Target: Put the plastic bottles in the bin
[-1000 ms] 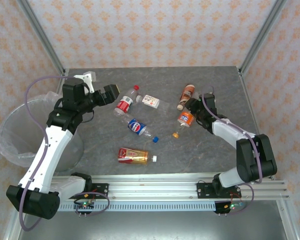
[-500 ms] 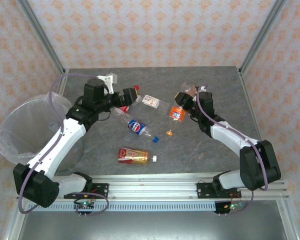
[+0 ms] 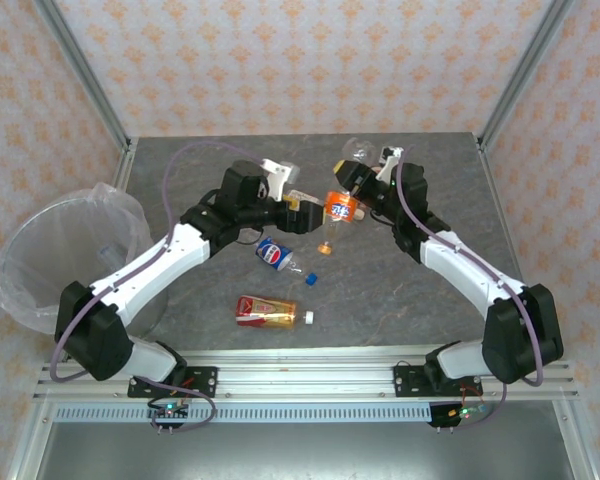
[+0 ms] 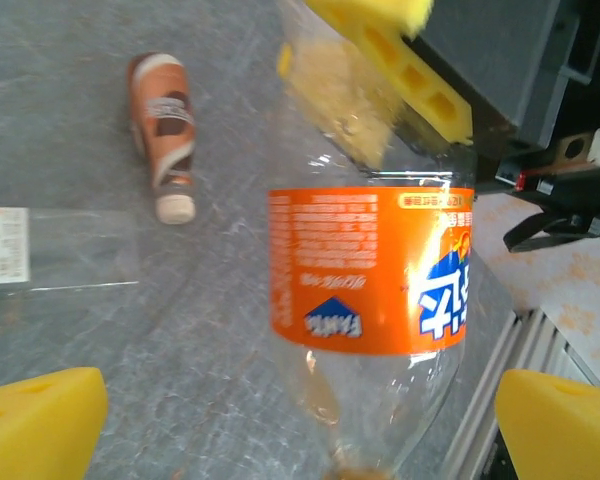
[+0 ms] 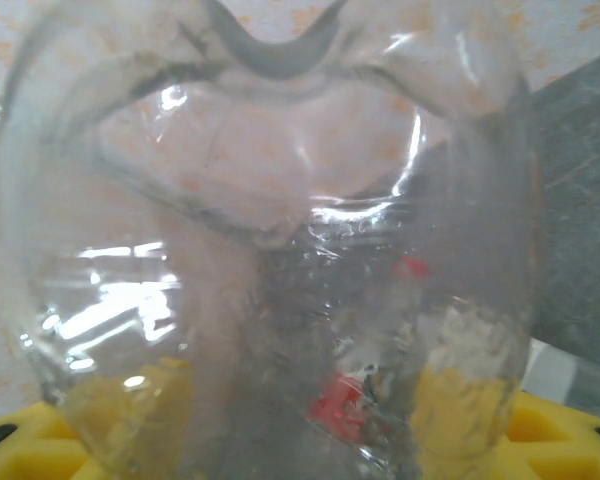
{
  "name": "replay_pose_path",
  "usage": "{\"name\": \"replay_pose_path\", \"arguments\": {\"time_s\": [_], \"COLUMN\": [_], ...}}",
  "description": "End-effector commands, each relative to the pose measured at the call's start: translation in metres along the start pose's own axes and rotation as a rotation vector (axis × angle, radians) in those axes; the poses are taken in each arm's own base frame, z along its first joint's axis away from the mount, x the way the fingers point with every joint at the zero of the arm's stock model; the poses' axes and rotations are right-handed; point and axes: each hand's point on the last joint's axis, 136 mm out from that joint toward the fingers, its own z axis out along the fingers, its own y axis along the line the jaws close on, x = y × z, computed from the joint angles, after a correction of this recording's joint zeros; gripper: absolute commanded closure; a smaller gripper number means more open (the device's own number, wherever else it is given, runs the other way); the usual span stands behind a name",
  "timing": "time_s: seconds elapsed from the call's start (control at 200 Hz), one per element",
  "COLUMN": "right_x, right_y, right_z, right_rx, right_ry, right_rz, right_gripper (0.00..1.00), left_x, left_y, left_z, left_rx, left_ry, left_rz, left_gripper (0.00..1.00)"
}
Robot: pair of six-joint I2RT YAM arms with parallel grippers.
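The right pincer is clamped on the clear base end of an orange-labelled bottle. We see that bottle lifted off the grey table and tilted, its orange cap pointing down toward the arms' bases. In the right wrist view its crumpled clear bottom bulges above the yellow fingers.

The left pincer stands spread wide around the neck end of the same bottle. In the left wrist view one yellow pad sits well clear of the bottle. The other is just beside it, and we cannot tell whether it touches.

On the table, a blue-labelled bottle lies near the orange-labelled bottle, to its left and closer to the arms' bases. A red-and-yellow-labelled bottle lies farther from it in the same direction.

From the left wrist we also make out a brown bottle lying flat on the table behind the orange-labelled bottle. A white-labelled bottle lies flat off to one side of it.

The bin, lined with a clear crinkly bag, stands well apart from the orange-labelled bottle, far to its left at the table's left edge.
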Motion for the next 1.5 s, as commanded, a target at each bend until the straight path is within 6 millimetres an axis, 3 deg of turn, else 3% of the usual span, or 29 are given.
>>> {"name": "replay_pose_path", "arguments": {"time_s": [0.0,0.2,0.505,0.836,1.026,1.386,1.496], "right_x": [-0.005,-0.008,-0.001,0.005,0.006,-0.003,-0.005], "right_y": [0.047,0.057,0.069,0.067,0.066,0.056,0.053], "right_z": [-0.004,0.002,0.013,0.018,0.017,0.008,0.005], "right_rx": [-0.112,-0.102,-0.126,-0.125,-0.121,-0.056,-0.037], "right_ry": [-0.016,-0.047,0.009,0.021,0.022,-0.038,-0.051], "right_rz": [-0.025,0.040,0.057,0.067,0.061,0.041,0.039], "right_gripper": [0.60,0.60,0.61,0.61,0.59,0.36,0.21], "left_x": [-0.016,-0.024,-0.009,-0.018,-0.019,-0.022,-0.024], "left_y": [-0.023,-0.011,-0.023,-0.030,-0.025,-0.014,-0.010], "left_z": [0.001,0.007,0.016,0.016,0.013,0.011,0.011], "left_rx": [0.075,0.009,0.051,0.083,0.051,-0.015,-0.035], "left_ry": [-0.030,-0.070,0.000,-0.046,-0.057,-0.078,-0.090], "left_rz": [0.055,0.045,0.107,0.101,0.091,0.077,0.068], "left_gripper": [0.00,0.00,0.06,0.36,0.39,0.40,0.40]}}
